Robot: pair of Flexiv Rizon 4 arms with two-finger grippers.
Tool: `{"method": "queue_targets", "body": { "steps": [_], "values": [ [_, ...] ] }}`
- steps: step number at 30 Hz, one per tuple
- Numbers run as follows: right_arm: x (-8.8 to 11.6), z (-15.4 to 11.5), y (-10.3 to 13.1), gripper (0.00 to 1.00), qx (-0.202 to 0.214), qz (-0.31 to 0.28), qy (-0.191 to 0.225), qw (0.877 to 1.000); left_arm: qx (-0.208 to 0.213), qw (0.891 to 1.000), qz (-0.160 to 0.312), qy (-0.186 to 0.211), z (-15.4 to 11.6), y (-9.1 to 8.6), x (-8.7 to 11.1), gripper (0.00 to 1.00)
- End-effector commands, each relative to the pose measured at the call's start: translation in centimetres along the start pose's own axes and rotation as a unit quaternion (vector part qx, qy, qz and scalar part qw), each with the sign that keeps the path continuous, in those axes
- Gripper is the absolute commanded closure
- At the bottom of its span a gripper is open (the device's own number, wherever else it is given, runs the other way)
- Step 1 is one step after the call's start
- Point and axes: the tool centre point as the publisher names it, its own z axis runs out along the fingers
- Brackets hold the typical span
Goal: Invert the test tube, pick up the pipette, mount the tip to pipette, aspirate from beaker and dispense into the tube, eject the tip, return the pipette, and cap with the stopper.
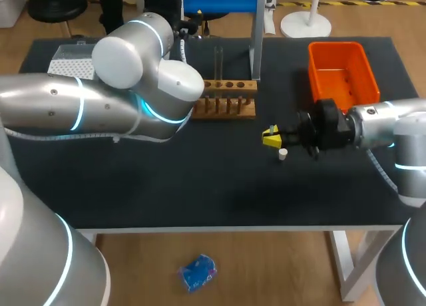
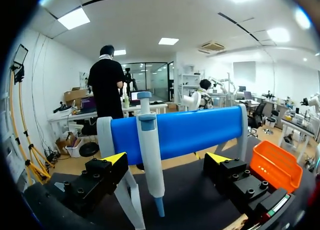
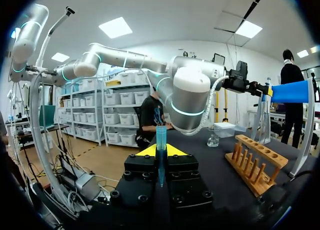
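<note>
Left claw (image 2: 166,158) wide open w/ pipette (image 2: 149,150) between its fingers, off-centre imo, so centre it b4 closing; right claw (image 3: 160,151) pinches blue tip (image 3: 161,135).

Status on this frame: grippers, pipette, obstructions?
Left gripper open, astride the hanging pipette. Right gripper shut on blue tip. Stopper lies loose beside right gripper.

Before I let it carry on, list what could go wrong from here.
1. The left tool stands open around the pipette hanging on its stand; closing off-centre could knock it off.
2. The right tool pinches the blue tip upright; it might tilt or slip during mounting.
3. The white stopper lies loose beside the right tool and could be nudged away.
</note>
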Motion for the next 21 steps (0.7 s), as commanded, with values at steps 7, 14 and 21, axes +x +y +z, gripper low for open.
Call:
{"method": "queue_targets", "body": {
  "steps": [7,14,21],
  "values": [
    [0.0,0.0,0.0,1.0,0.0,0.0,0.0,1.0,0.002,1.0,-0.008,-0.012,2.9,0.5,-0.3,0.0],
    [0.0,0.0,0.0,1.0,0.0,0.0,0.0,1.0,0.003,1.0,-0.009,-0.019,3.7,0.6,-1.0,0.08],
    [0.0,0.0,0.0,1.0,0.0,0.0,0.0,1.0,0.002,0.999,-0.016,-0.03,4.1,0.6,-1.3,0.16]
  ]
}}
